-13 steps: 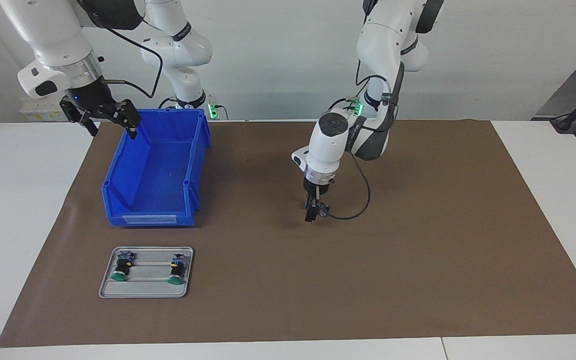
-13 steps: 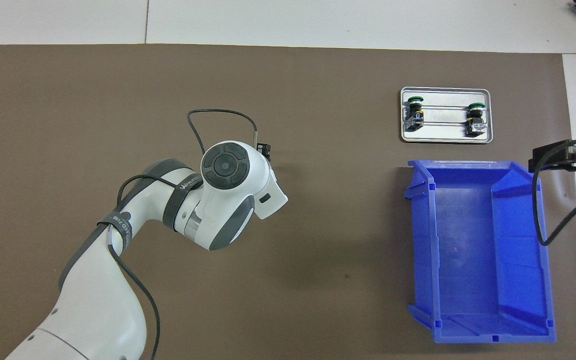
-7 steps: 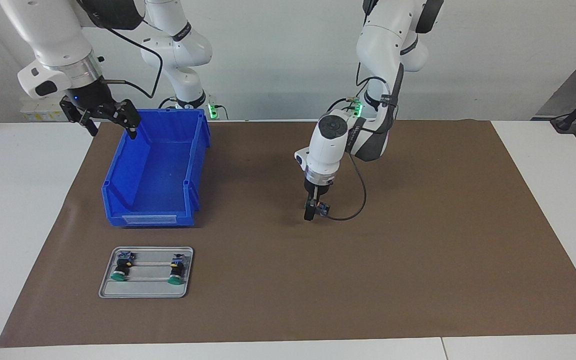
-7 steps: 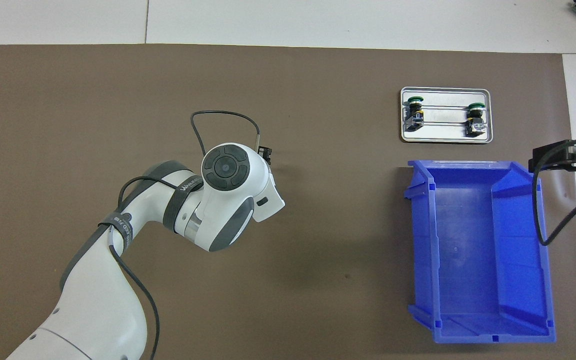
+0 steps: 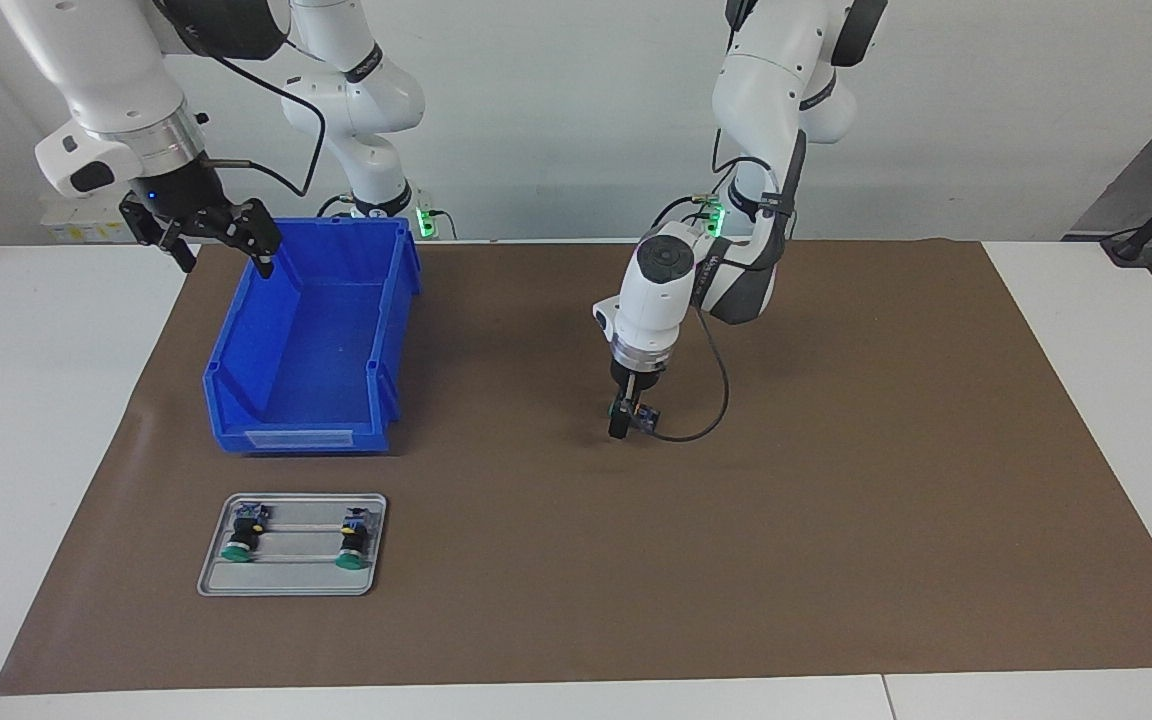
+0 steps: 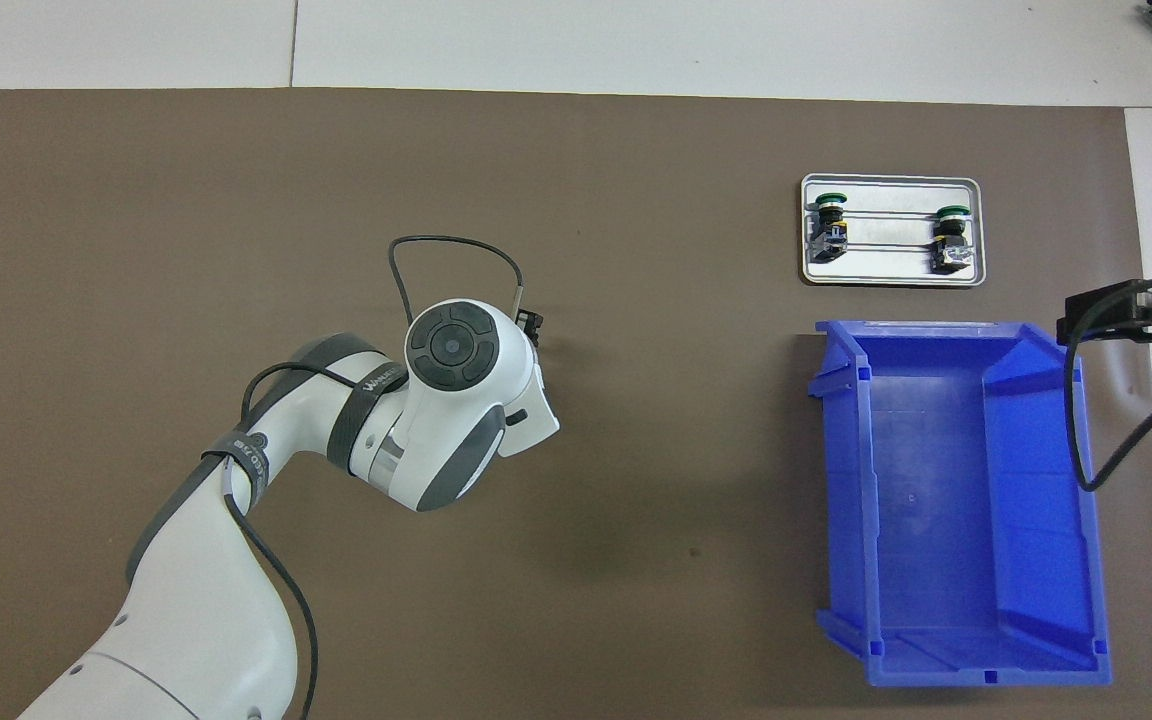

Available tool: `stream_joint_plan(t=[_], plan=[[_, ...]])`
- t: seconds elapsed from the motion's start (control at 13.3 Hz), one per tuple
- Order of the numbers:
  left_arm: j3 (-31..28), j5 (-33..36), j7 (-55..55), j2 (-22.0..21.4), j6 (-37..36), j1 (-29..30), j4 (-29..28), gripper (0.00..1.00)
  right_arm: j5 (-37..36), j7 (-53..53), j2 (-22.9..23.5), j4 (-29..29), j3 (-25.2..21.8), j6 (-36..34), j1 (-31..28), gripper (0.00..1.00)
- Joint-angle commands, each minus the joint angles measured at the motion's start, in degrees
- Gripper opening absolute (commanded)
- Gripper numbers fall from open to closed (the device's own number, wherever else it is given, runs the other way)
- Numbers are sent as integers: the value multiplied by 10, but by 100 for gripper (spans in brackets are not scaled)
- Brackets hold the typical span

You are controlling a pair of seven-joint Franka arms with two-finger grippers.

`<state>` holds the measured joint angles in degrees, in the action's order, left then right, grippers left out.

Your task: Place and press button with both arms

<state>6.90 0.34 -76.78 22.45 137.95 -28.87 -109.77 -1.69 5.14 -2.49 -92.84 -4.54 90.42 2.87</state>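
The button is not in my grip, as far as I can see. One button and its twin lie on their sides in the tray, green caps pointing away from me.

My left gripper hangs low over the bare mat near the middle of the table, pointing straight down. It is open, but I cannot tell whether the small dark bit at its tip is part of it. A cable loops out from the tip over the mat. This arm is bent over, with the wrist stacked above the gripper.

My right gripper is open and empty. It is raised over the corner of the blue bin nearest my right arm's base, and that arm waits there.

The bin stands toward my right arm's end, and the tray lies just beside it, farther from me. My left gripper is well apart from both.

I judge the task barely begun. No button is placed or pressed, so the fetching, the setting down and the pressing all remain.
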Motion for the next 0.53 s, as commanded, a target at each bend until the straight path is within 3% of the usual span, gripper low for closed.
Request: stream_joint_plan(t=[0.0,0.45], plan=[[-7,-4,-10,-18,15,-11,-21,99,-1,-12,-9,-7,7,-5,-8,100],[-8,-4,-12,-18,22,-13,-22,99,-1,-12,-9,-7,7,-5,-8,100]])
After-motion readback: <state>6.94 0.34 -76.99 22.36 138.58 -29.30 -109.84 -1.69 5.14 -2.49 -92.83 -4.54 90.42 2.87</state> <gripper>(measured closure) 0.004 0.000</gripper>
